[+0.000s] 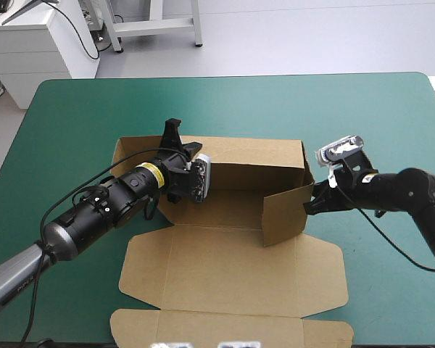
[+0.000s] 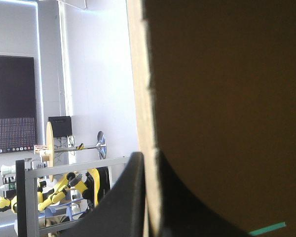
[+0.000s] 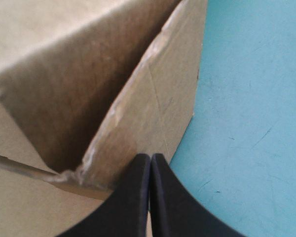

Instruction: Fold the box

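- Lid panel [image 1: 232,268] of the brown box [image 1: 225,209] lies flat on the teal-green cover [image 1: 72,123]. It sits on the robot's side of both grippers, with its tuck flap [image 1: 225,328] nearest the robot.
- The left gripper [image 1: 180,139] is at the box's far side, just left of its middle. Its black fingers [image 2: 130,197] are all but closed and pinch an upright edge of board, one finger on each face. I cannot tell which panel this is.
- The right gripper [image 3: 150,158] is just outside the box's right end. Its fingers are pressed together into a single point with no board seen between them.
- That tip touches the outer face of the raised right wall [image 1: 286,214], low down near the wall's end. Bare cover lies beside it.
- Beyond the right gripper the far wall [image 1: 254,170] stands upright and meets the right wall at the far right corner.
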